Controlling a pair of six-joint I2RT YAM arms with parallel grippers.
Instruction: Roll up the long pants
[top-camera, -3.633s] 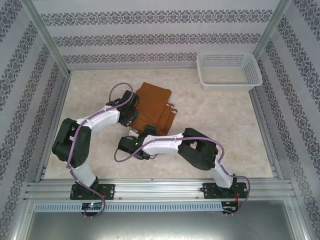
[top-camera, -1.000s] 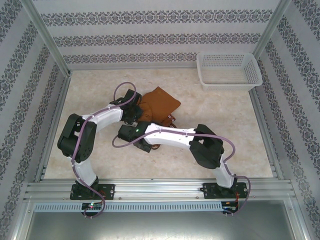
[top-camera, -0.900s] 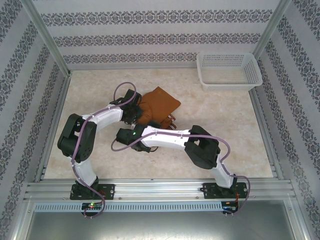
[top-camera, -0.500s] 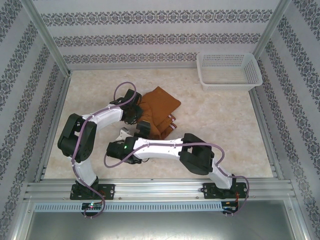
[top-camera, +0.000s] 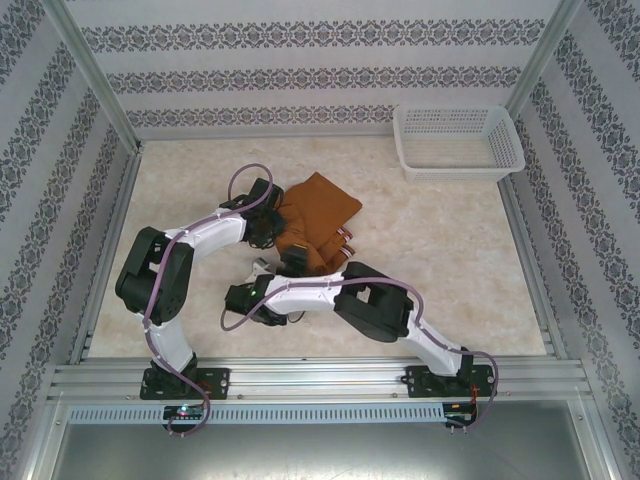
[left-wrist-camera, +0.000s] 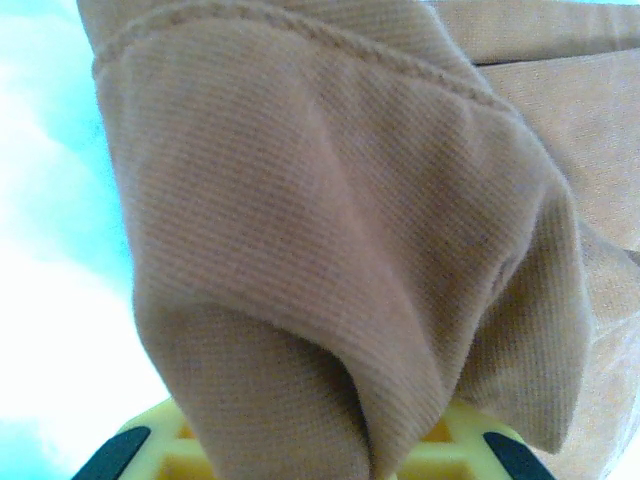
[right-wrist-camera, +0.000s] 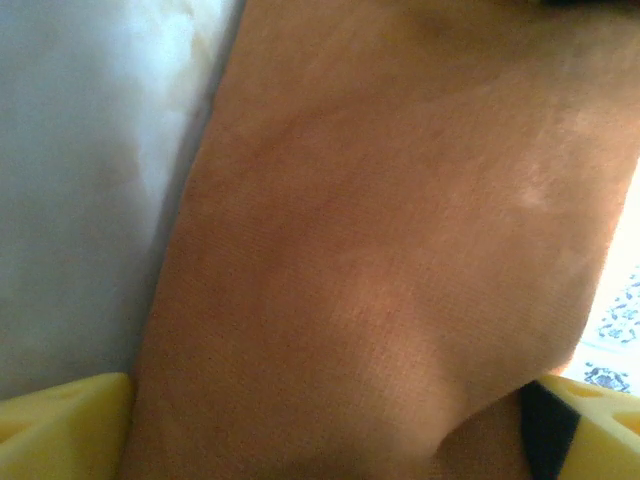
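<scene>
A: You had the long pants (top-camera: 318, 218) in a folded heap left of centre on the table (top-camera: 440, 250). They lay well apart from the white basket (top-camera: 458, 140) in the far right corner.

B: Confirmed. You had both arms on the heap: left gripper (top-camera: 272, 226) at its left edge, right gripper (top-camera: 287, 264) at its near edge.

A: In your left wrist view, a hemmed fold of cloth (left-wrist-camera: 330, 240) draped over the left gripper (left-wrist-camera: 320, 450) and hid the tips. Couldn't tell whether it was clamped.

B: Not so on your right wrist view. The 2 yellow fingers (right-wrist-camera: 60, 420) sat at the bottom corners and brown cloth (right-wrist-camera: 380, 240) filled the gap between them. The cloth was loose there, not clamped.
</scene>
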